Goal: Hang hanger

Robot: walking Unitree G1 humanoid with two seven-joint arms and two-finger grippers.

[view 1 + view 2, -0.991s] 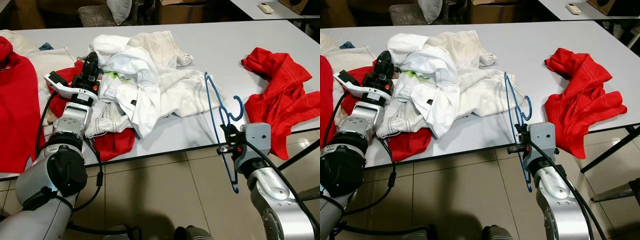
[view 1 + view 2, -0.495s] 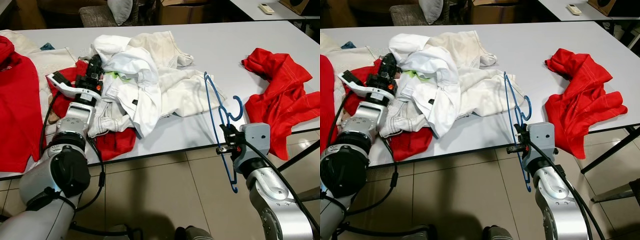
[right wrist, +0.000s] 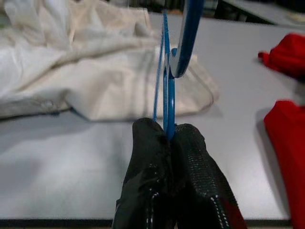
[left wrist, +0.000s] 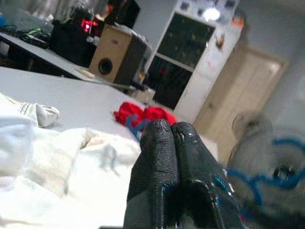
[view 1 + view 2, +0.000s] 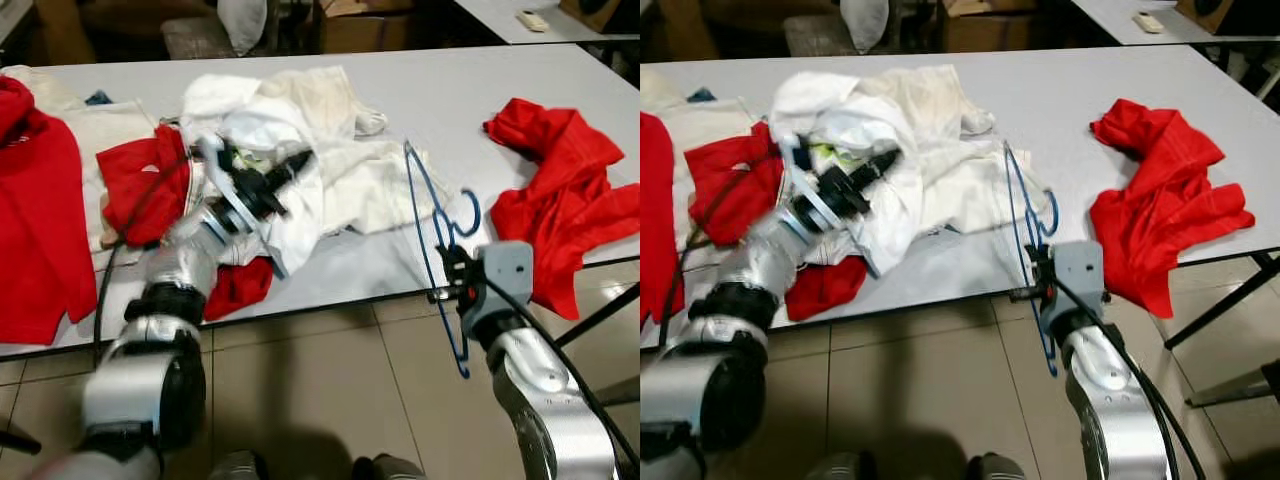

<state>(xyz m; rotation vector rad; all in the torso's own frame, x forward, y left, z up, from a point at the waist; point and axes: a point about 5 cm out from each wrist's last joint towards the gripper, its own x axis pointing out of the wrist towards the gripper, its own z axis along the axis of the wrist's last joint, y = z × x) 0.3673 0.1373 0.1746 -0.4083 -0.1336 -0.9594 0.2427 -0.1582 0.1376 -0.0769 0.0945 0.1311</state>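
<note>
A thin blue wire hanger (image 3: 187, 38) stands upright at the table's front edge, its hook toward the red garment on the right. My right gripper (image 5: 447, 265) is shut on its lower wire, just in front of the table edge. The black fingers (image 3: 147, 157) pinch the wire between their tips. My left gripper (image 5: 288, 168) lies over the pile of white clothes (image 5: 330, 110), pointing right toward the hanger, blurred. Its fingers (image 4: 159, 143) are pressed together with nothing between them.
The grey table (image 5: 440, 80) carries a crumpled red garment (image 5: 560, 200) at the right, a red shirt (image 5: 140, 175) left of the white pile and more red cloth (image 5: 35, 220) sticking out from under the pile at the front. Tiled floor (image 5: 330, 400) lies in front.
My left arm has swung right, from the red shirt onto the white pile, its gripper now pointing toward the hanger. The right gripper and hanger have barely moved.
</note>
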